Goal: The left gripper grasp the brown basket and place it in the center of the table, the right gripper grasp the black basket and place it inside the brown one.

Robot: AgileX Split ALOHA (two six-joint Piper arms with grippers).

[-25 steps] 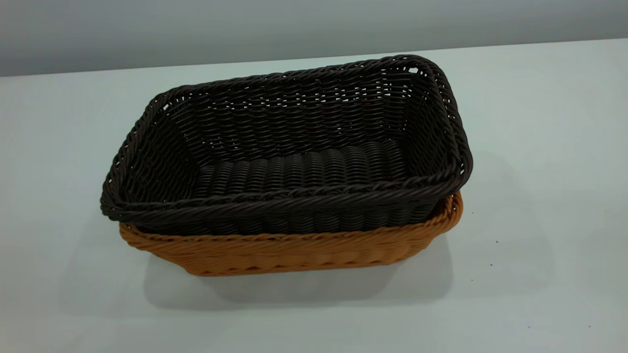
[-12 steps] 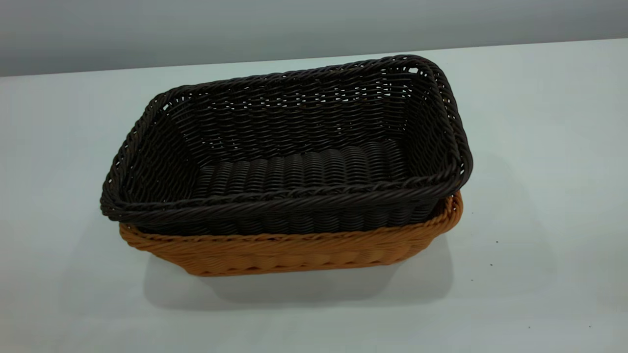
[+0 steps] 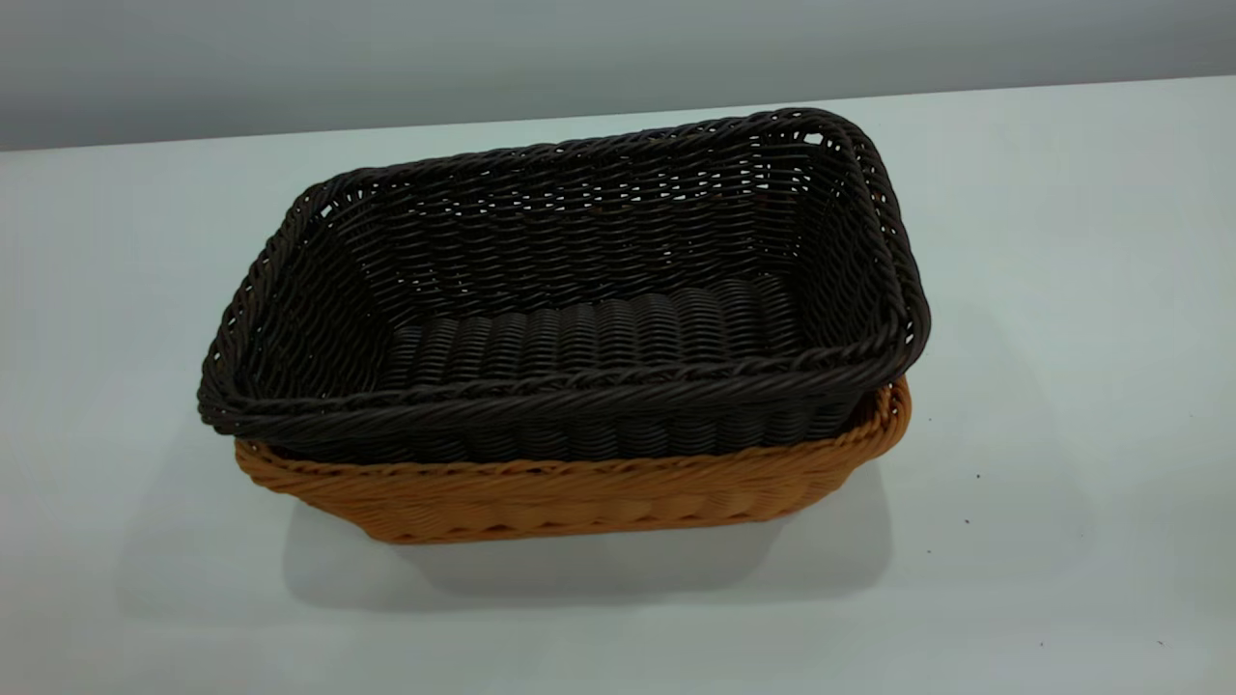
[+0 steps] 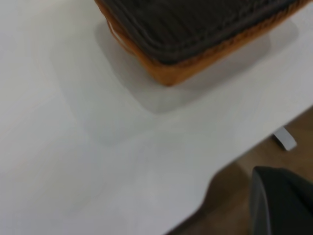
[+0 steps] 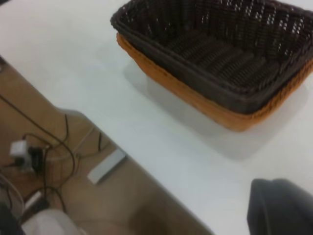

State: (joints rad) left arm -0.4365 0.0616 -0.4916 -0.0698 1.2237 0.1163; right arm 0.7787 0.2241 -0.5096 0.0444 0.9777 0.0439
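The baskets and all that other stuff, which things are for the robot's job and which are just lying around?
For the job:
- black basket, sitting inside the brown one
- brown basket, under it
- table they stand on

Just lying around:
- cables on the floor beside the table
- white plug on those cables
- white strip on the floor
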